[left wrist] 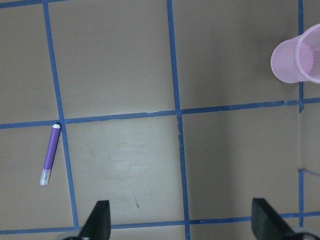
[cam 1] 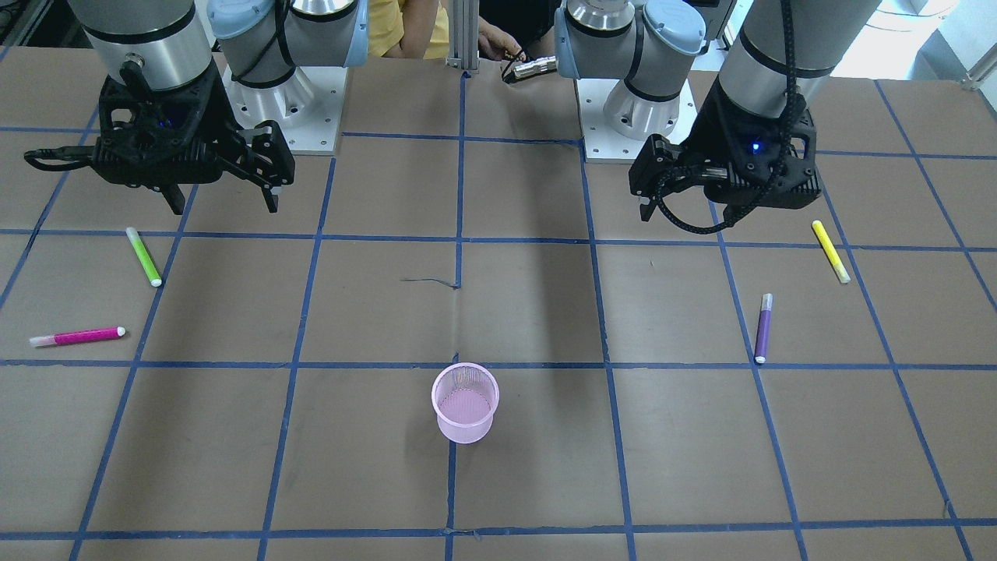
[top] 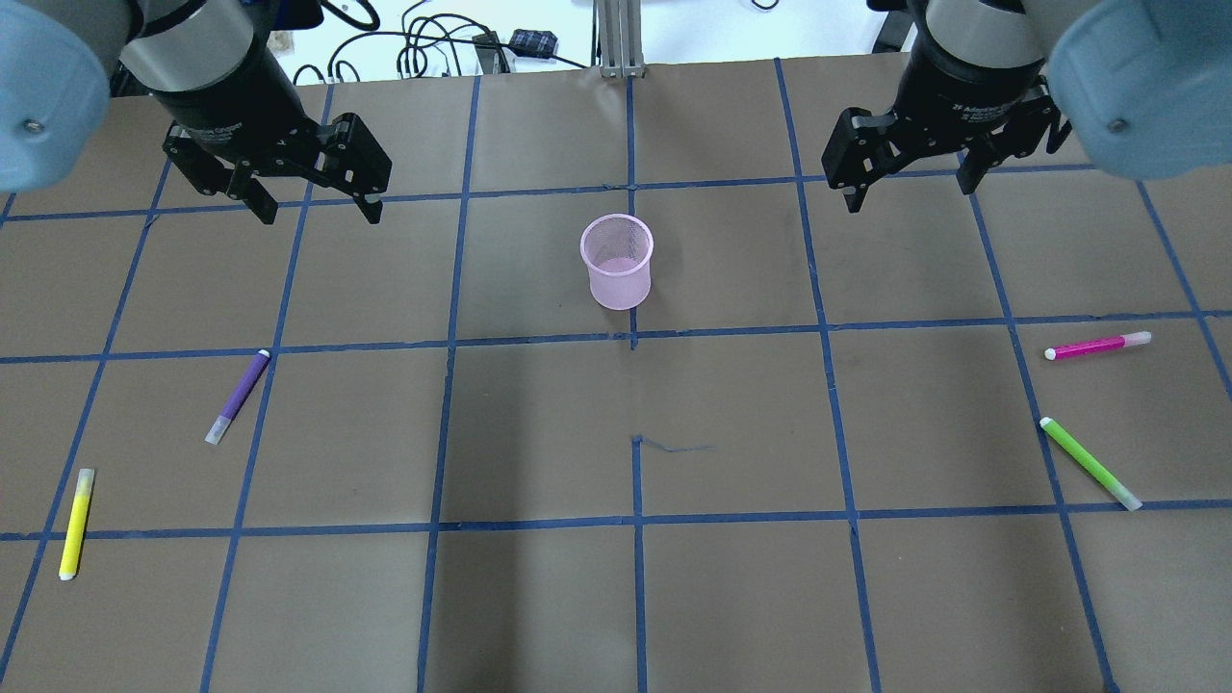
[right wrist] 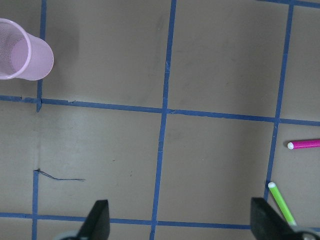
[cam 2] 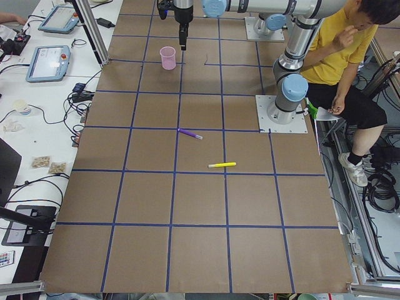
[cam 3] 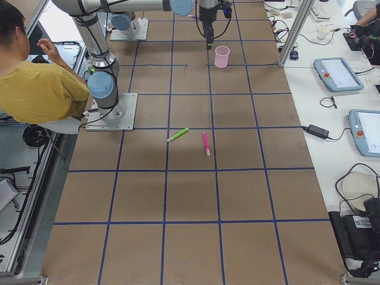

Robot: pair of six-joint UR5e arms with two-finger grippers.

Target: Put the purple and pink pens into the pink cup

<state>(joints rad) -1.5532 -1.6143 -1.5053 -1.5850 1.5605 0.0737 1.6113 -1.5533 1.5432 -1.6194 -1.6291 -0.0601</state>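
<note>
Jaws spread wide and empty, the left gripper (top: 318, 214) and right gripper (top: 910, 192) hover apart, likely because the purple pen (top: 238, 397) lies toward the bench's left edge, the pink pen (top: 1097, 346) toward its right, and the upright pink cup (top: 617, 262) stands midway between them.

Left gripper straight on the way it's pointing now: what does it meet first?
Probably just the bare table: the open left gripper points down at brown paper crossed by blue tape. The purple pen and pink cup lie off to the sides of that line.
</note>
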